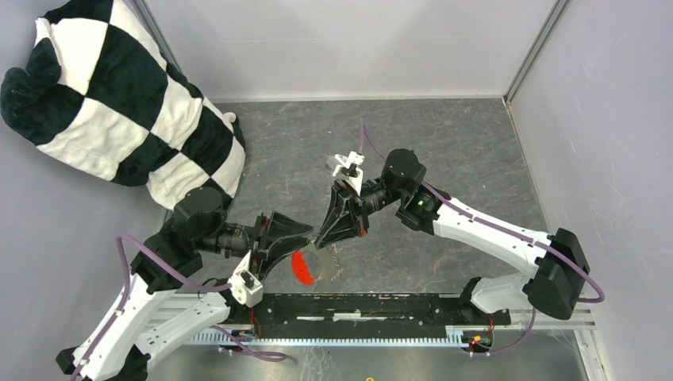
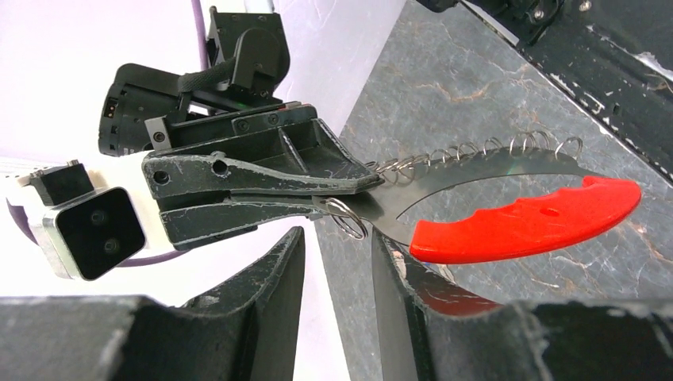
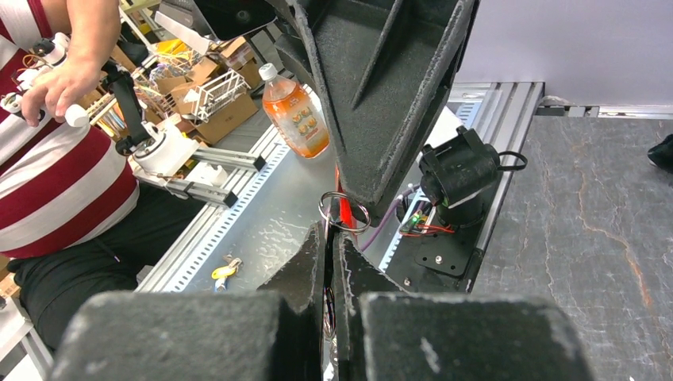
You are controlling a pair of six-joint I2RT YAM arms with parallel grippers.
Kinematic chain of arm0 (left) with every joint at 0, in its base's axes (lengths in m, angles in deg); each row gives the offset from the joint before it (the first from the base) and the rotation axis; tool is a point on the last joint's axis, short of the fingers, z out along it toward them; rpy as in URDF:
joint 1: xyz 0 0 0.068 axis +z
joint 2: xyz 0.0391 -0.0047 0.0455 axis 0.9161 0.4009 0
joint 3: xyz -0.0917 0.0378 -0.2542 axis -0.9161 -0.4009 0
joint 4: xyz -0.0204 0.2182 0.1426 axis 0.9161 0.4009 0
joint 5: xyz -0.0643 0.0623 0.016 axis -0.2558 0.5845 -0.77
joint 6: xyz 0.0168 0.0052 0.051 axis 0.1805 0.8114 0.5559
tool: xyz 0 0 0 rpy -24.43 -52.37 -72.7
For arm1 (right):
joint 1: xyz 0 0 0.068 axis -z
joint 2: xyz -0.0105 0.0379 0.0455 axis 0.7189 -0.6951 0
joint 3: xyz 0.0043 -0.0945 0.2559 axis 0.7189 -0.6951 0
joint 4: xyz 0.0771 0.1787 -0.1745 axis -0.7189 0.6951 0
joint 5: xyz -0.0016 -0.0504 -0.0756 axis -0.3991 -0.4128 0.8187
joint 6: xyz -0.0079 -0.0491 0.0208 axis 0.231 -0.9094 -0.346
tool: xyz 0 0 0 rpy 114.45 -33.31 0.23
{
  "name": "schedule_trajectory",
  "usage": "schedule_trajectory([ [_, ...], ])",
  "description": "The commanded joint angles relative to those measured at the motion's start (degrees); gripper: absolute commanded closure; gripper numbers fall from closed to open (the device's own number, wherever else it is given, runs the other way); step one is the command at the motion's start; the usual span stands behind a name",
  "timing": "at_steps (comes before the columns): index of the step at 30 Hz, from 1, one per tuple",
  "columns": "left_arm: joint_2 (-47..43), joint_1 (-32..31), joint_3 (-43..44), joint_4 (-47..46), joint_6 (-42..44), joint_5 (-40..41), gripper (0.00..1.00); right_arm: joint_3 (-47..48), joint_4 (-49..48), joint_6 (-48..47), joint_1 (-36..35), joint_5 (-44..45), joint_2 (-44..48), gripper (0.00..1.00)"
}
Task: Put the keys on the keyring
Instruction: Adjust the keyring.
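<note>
surface: dark grey marbled slab [image 1: 460, 143], starting right at the black base rail [image 1: 381, 305] and running away from it

room: pale lilac-grey walls [image 1: 333, 40] box the slab in on the sides away from the rail. A black-and-white checked cushion [image 1: 119, 103] is slumped in the far corner, well left of the rail.

other side of the rail: the right wrist view catches a workshop with a person [image 3: 55, 182] in a red-and-white striped shirt and an orange drink bottle [image 3: 295, 111] (pretty cluttered back there tbh)

keyring spot: the keyring [image 2: 492, 226] is up off the slab, just past the rail and a bit left of the rail's middle

keyring axis: the red tag [image 1: 302, 267] is a curved oblong. Its ring [image 2: 346, 216] end sits farther from the rail and the free end points back toward the rail, so the long axis runs roughly square to the rail.

attached bits: a curved silver plate [image 2: 444, 190] backs the tag, and a chain [image 2: 476, 151] of tiny wire loops trails alongside it

right gripper [image 3: 329, 238]: fingers pressed together, pinching the ring

left gripper [image 2: 337, 234]: fingers partway apart with a clear gap, tips either side of the ring. The plate's edge sits at one fingertip, but I can't tell if it's actually gripping anything.
</note>
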Motion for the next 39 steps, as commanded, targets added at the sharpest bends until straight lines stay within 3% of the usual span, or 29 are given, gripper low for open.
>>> schedule_trajectory([
  [1, -1.0, -0.2, -0.7, -5.4, -6.5, -4.7, 0.57, 0.6, -4.8, 1.5, -0.1, 1.1, -0.3, 0.99],
  [7, -1.4, -0.2, -1.4, -5.3, -10.2, -8.2, 0.58, -0.4, -13.4, 7.3, -0.1, 1.3, -1.4, 0.99],
  [11, -2.1, -0.2, -2.8, -5.4, -7.7, -8.5, 0.60, -1.3, -18.4, 11.1, -0.3, 1.5, -2.0, 0.99],
  [17, -1.7, -0.2, -1.9, -5.4, -6.6, -7.3, 0.66, -2.2, -18.6, 11.1, -0.4, 1.4, -1.9, 0.99],
  [24, -2.9, -0.2, -2.4, -8.3, -8.9, -5.3, 0.81, -3.1, -17.9, 11.0, -0.5, 0.8, -1.1, 0.99],
  [34, -3.1, -0.2, -2.4, -8.3, -9.1, -5.3, 0.89, -2.6, -15.4, 9.6, -0.5, 0.4, -0.9, 0.99],
  [39, -2.2, -0.2, -1.6, -8.3, -10.1, -5.1, 0.98, -2.2, -13.4, 8.3, -0.5, -0.5, -0.8, 0.99],
])
